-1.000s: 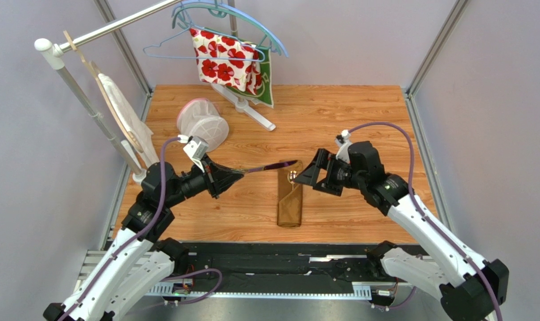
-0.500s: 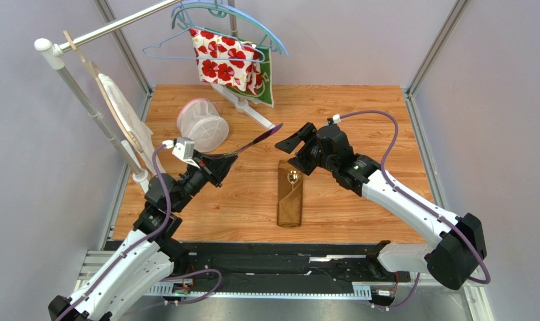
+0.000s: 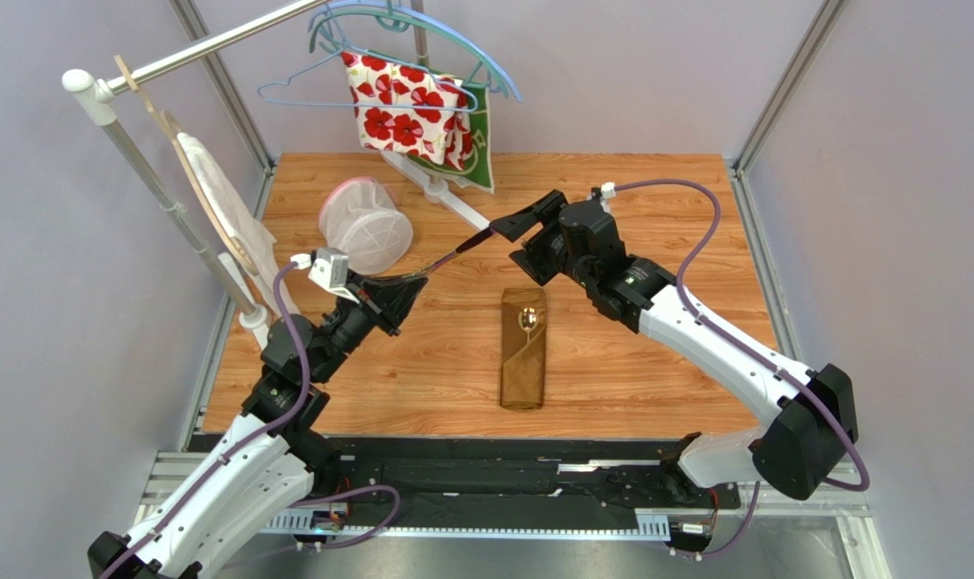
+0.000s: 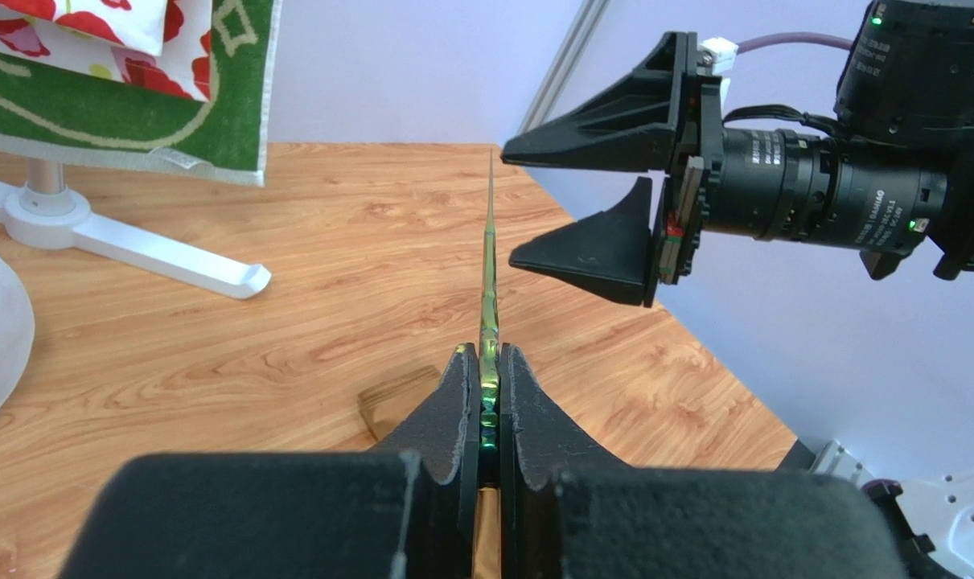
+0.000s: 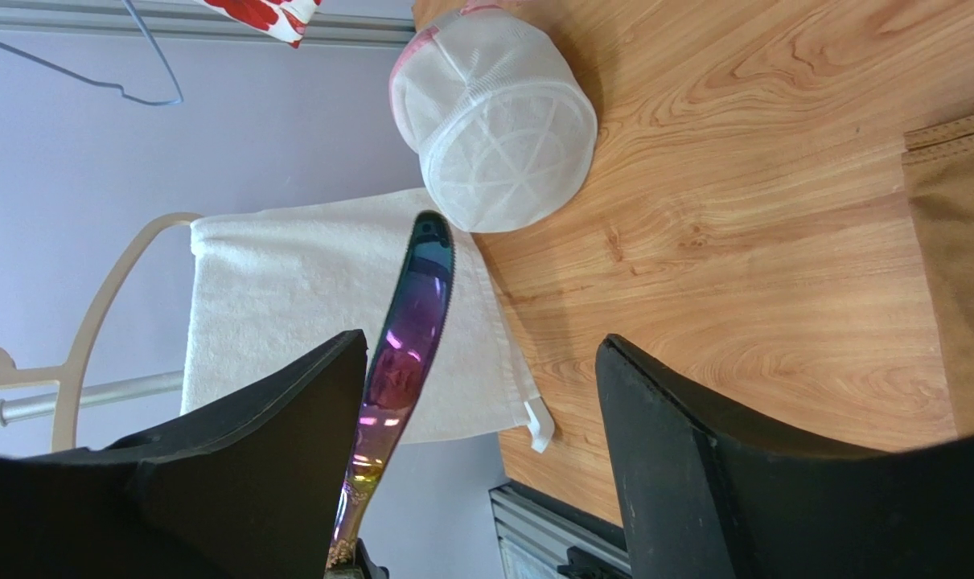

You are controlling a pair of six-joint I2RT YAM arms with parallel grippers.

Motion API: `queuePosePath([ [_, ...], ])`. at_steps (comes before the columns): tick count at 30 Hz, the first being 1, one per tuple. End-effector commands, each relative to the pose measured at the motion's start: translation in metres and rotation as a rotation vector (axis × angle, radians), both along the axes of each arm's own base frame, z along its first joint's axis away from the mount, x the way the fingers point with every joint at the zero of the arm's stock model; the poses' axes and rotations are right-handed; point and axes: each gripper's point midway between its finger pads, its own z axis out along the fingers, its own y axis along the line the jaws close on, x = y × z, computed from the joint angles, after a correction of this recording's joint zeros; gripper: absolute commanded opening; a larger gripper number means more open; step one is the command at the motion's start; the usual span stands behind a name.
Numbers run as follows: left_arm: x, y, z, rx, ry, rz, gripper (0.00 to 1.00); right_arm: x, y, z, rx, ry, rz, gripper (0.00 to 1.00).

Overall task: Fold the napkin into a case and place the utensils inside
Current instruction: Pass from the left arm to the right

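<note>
We see the left end effector (image 4: pixel 488 352) clenched on the slim, iridescent purple-pink knife (image 4: pixel 492 265), raised above the bench (image 3: pixel 649 205). The right end effector (image 5: pixel 482 344) is spread around its tip. The golden-brown case (image 3: pixel 525 362) lies mid-bench, holding the spoon (image 3: pixel 528 319).

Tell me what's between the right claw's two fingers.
The purple-pink knife, gripped at its other end by the left claw. The right wrist view shows it close beside one finger, with the right claw open around it.
</note>
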Motion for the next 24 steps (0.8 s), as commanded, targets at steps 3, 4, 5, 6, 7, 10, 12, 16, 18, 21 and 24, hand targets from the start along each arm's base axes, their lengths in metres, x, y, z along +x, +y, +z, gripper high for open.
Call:
queuePosePath([
  [3, -0.003, 0.002, 0.021, -0.033, -0.081, 0.003, 0.00, 0.017, 0.019, 0.028, 0.078, -0.040, -0.025, 0.68],
  [4, -0.003, 0.002, 0.020, -0.036, -0.079, 0.004, 0.00, 0.018, 0.023, 0.029, 0.082, -0.040, -0.021, 0.66],
  [5, -0.003, 0.003, 0.020, -0.038, -0.081, 0.009, 0.00, 0.017, 0.027, 0.028, 0.079, -0.035, -0.018, 0.62],
  [6, -0.003, 0.004, 0.020, -0.039, -0.079, 0.011, 0.00, 0.017, 0.029, 0.027, 0.080, -0.032, -0.017, 0.62],
  [7, -0.003, 0.004, 0.020, -0.037, -0.080, 0.013, 0.00, 0.018, 0.030, 0.030, 0.091, -0.033, -0.021, 0.62],
  [10, -0.003, 0.006, 0.017, -0.031, -0.073, 0.022, 0.00, 0.017, 0.034, 0.029, 0.107, -0.022, -0.022, 0.51],
  [12, -0.002, 0.006, 0.016, -0.027, -0.073, 0.024, 0.00, 0.015, 0.036, 0.029, 0.111, -0.022, -0.022, 0.49],
  [16, 0.000, 0.007, 0.014, -0.023, -0.071, 0.037, 0.00, 0.013, 0.038, 0.032, 0.121, -0.017, -0.028, 0.44],
  [18, 0.000, 0.008, 0.015, -0.020, -0.077, 0.040, 0.00, 0.013, 0.041, 0.031, 0.121, -0.007, -0.023, 0.44],
  [21, 0.000, 0.006, 0.015, -0.023, -0.074, 0.031, 0.00, 0.012, 0.047, 0.030, 0.143, 0.009, -0.006, 0.27],
  [24, -0.004, -0.001, 0.014, -0.022, -0.053, -0.015, 0.00, 0.014, 0.052, 0.028, 0.134, 0.007, 0.010, 0.01],
])
